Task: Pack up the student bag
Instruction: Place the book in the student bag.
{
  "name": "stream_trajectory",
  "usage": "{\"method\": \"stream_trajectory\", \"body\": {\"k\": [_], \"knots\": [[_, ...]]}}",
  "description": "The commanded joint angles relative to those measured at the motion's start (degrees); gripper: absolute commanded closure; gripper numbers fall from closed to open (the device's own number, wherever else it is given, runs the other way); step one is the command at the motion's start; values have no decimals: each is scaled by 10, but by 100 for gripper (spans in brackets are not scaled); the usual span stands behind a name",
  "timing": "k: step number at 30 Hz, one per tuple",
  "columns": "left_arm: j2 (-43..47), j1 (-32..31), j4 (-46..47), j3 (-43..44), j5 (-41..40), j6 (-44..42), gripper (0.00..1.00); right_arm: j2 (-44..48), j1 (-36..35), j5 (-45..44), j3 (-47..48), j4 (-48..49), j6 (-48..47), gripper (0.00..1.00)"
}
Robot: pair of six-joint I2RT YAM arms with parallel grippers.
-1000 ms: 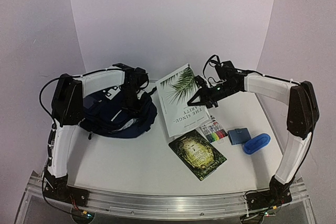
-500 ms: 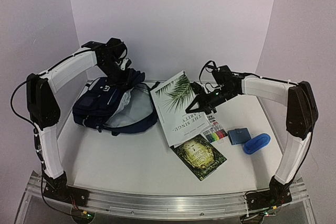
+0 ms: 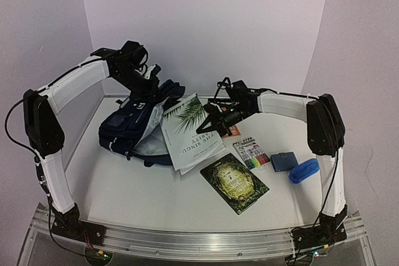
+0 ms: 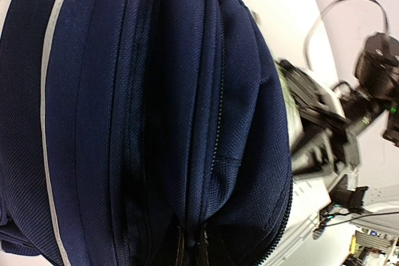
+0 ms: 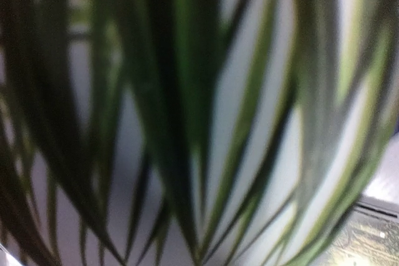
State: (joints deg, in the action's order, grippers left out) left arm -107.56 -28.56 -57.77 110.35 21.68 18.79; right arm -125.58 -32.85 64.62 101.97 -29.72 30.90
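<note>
Backpack first: the student bag slumps just below the left claw, which is pinched shut on the fabric at its top. This holds the mouth up so the pale lining gapes towards the right claw. That claw is clamped on one edge of the palm-leaf book, whose opposite edge lies right at the opening. Loading this book looks like the step in hand. Next it needs a steady push into the gap while the mouth is held up. Nearer than the right claw lie a green book, markers, a blue pouch and a blue case.
</note>
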Motion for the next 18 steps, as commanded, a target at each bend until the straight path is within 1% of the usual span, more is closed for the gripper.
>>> {"method": "stream_trajectory", "body": {"k": [1, 2, 4, 7, 10, 14, 18], "knots": [[67, -5, 85, -4, 50, 17, 100, 6, 4, 16, 35, 164, 180, 100], [72, -5, 88, -6, 50, 22, 100, 12, 4, 2, 22, 234, 222, 100], [79, -5, 95, -10, 50, 33, 100, 20, 6, -34, -5, 343, 317, 100], [87, -4, 106, -15, 51, 50, 100, 17, 2, -92, -28, 445, 390, 100], [89, -5, 121, -18, 57, 68, 100, -7, -10, -132, -26, 497, 426, 100], [88, -5, 137, -16, 77, 90, 100, -26, -31, -185, -27, 533, 414, 100], [87, -5, 149, -13, 88, 101, 100, -55, -60, -176, -7, 574, 448, 100]]}}
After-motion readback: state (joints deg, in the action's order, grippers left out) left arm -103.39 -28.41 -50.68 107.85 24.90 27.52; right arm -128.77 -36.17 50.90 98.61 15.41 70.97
